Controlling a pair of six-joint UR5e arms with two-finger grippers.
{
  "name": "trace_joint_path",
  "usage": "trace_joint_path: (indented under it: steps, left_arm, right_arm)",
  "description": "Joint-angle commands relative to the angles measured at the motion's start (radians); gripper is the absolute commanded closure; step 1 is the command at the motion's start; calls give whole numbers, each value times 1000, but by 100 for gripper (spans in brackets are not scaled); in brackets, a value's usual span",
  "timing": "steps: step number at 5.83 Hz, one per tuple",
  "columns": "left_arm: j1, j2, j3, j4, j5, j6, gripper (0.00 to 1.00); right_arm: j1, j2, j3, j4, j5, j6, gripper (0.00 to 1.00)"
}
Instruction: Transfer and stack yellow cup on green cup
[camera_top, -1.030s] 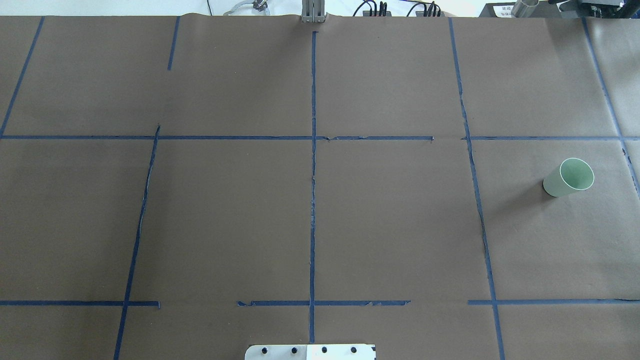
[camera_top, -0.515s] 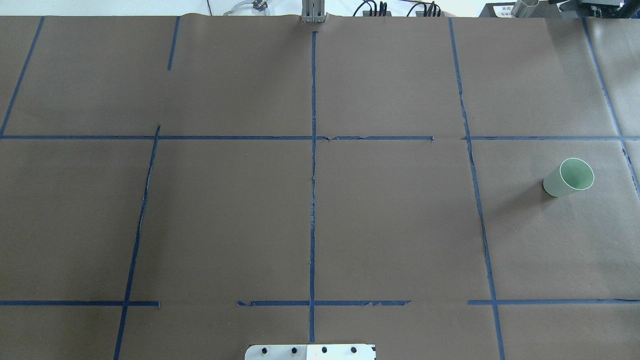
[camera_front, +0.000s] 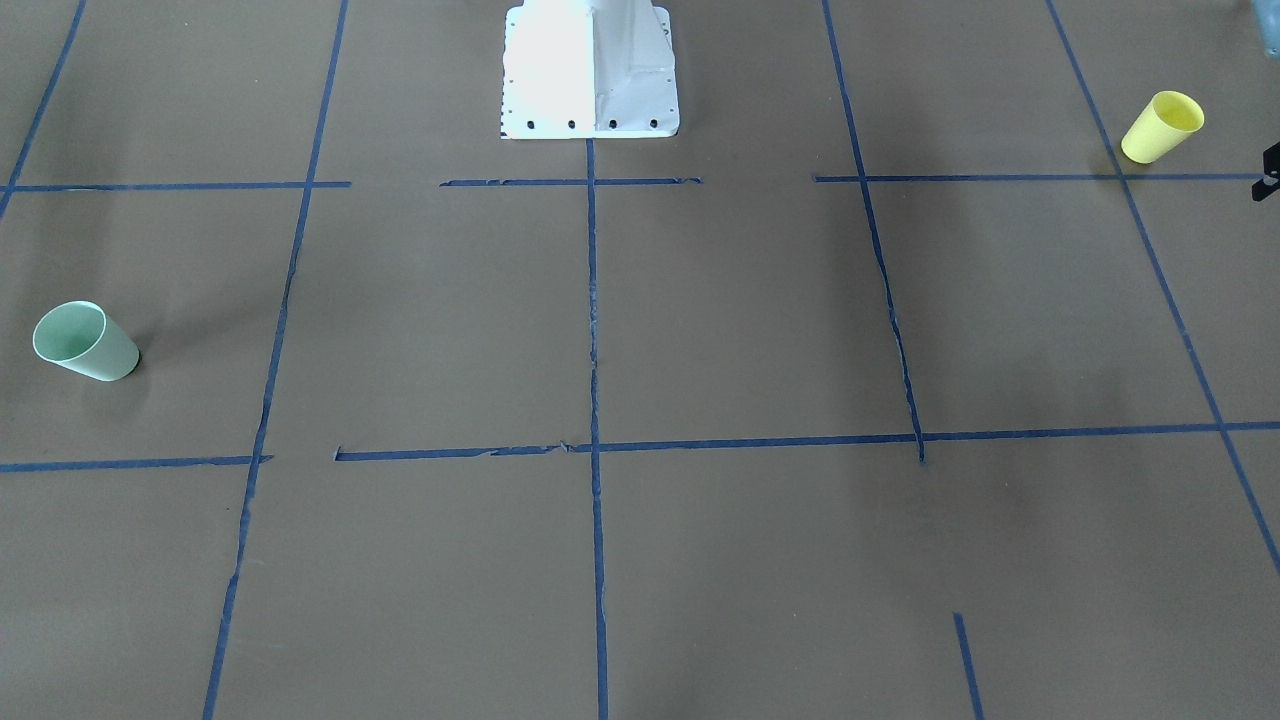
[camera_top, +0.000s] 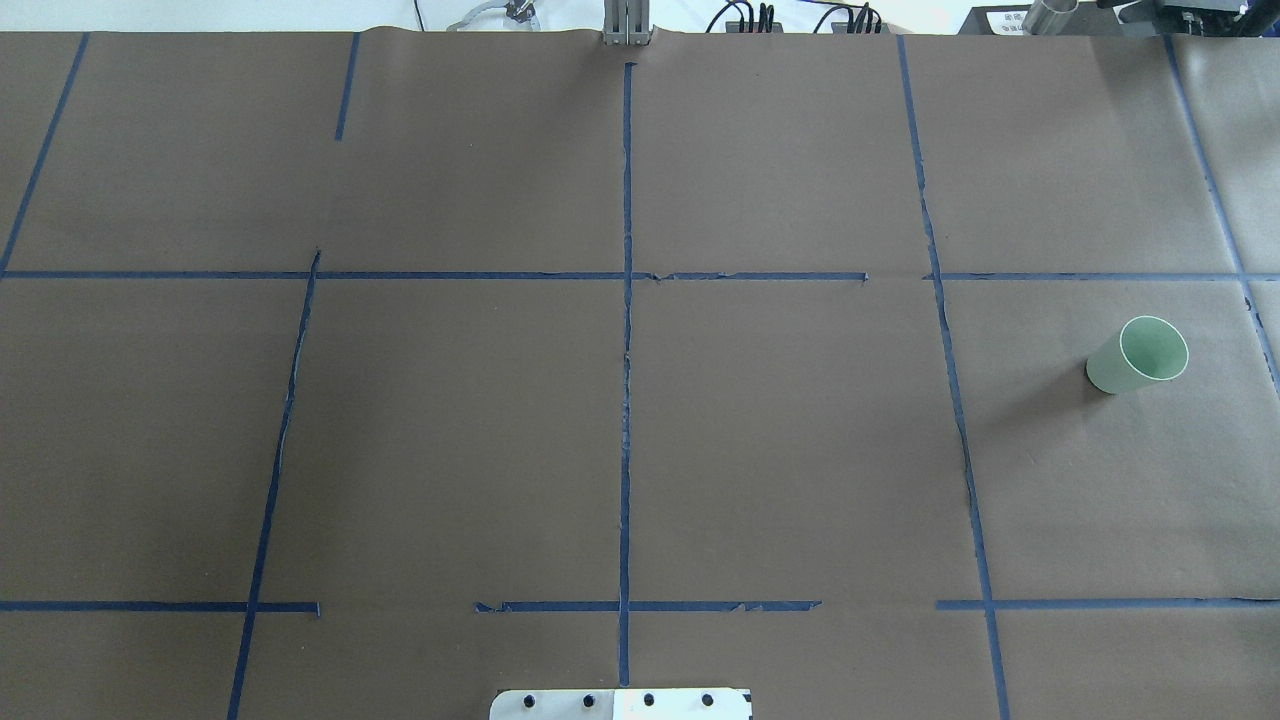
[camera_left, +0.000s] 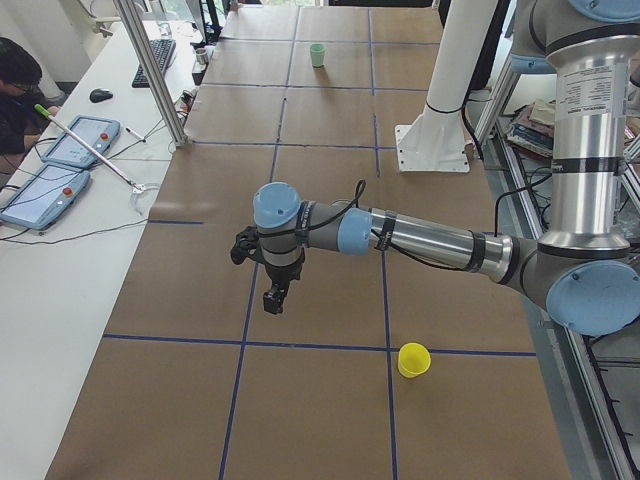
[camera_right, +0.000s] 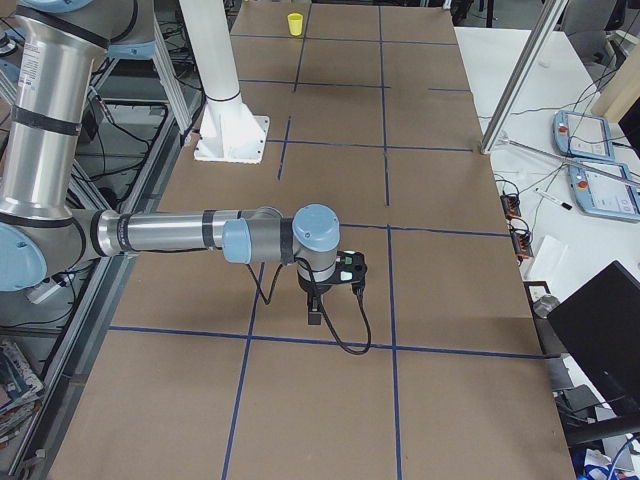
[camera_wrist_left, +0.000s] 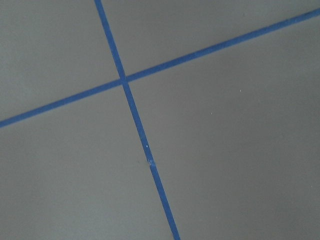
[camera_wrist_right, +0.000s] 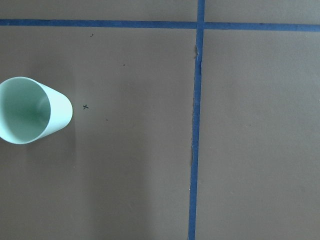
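Observation:
The yellow cup (camera_front: 1162, 127) stands upright on the brown table near a tape line; it also shows in the exterior left view (camera_left: 413, 360) and far off in the exterior right view (camera_right: 295, 24). The green cup (camera_top: 1138, 355) stands upright at the table's other end (camera_front: 85, 342), and at the left edge of the right wrist view (camera_wrist_right: 32, 110). My left gripper (camera_left: 275, 298) hangs above the table, apart from the yellow cup. My right gripper (camera_right: 315, 312) hangs above the table near the green cup. I cannot tell whether either is open or shut.
The white robot base plate (camera_front: 590, 70) sits at the table's robot-side edge. Blue tape lines (camera_wrist_left: 135, 115) cross the brown paper. A side table with tablets (camera_left: 50, 175), a metal post (camera_left: 150, 70) and a seated operator (camera_left: 15, 90) lie beyond the far edge.

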Motion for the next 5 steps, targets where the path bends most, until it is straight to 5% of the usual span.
trace_joint_path:
  steps: [1, 3, 5]
  left_arm:
    - [18, 15, -8, -144, 39, -309, 0]
    - [314, 176, -8, -611, 397, -917, 0]
    - [665, 282, -10, -712, 892, -1408, 0]
  right_arm:
    - [-1, 0, 1, 3, 1, 2, 0]
    - [-1, -3, 1, 3, 10, 1, 0]
    - [1, -5, -1, 3, 16, 1, 0]
